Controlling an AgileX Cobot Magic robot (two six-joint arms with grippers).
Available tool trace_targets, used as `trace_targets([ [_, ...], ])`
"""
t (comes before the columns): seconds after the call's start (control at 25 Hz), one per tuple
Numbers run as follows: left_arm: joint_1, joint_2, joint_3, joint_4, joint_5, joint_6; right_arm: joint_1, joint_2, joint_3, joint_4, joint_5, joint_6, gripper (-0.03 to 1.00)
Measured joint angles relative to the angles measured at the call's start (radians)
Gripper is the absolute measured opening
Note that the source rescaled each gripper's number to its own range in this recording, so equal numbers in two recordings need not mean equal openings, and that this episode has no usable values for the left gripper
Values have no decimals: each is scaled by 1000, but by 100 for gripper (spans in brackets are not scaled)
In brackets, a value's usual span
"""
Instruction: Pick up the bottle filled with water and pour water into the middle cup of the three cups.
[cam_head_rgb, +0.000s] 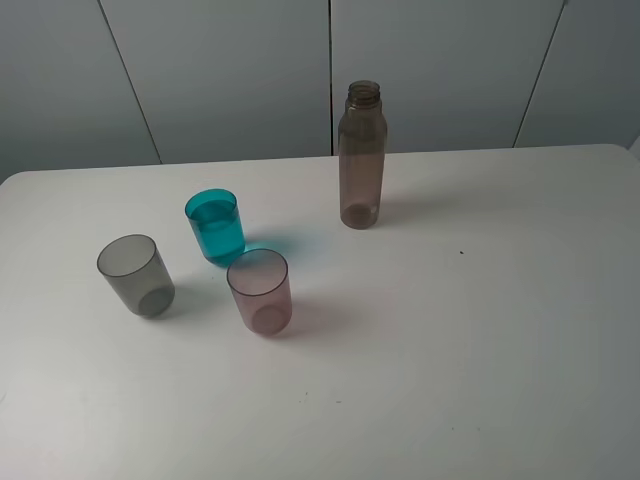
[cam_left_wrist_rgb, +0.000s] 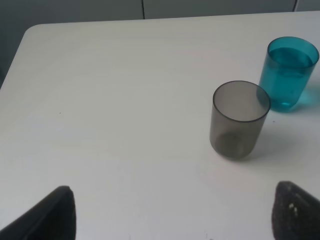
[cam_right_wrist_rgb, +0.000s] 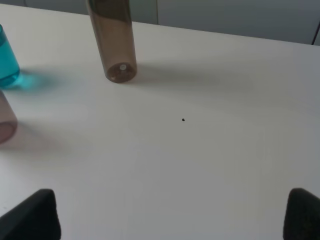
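The smoky brown bottle stands upright and uncapped at the back of the table, and shows in the right wrist view. The teal middle cup holds clear water nearly to its rim; it also shows in the left wrist view and the right wrist view. The grey cup and the pinkish cup look empty. My left gripper and right gripper are open, empty and well back from everything. Neither arm shows in the exterior view.
The white table ends at a rounded back edge before grey wall panels. A small dark speck lies right of the bottle.
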Motion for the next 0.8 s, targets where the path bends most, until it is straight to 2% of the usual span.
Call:
trace_targets([
  [0.28,0,0,0,0,0,-2,0,-3,0,1,-6,0,90],
  [0.44,0,0,0,0,0,-2,-44,-4,0,1,-7,0,90],
  [0.6,0,0,0,0,0,-2,-144,-6,0,1,-8,1,90],
  [0.8,0,0,0,0,0,-2,-319,-6,0,8,-8,-7,90],
])
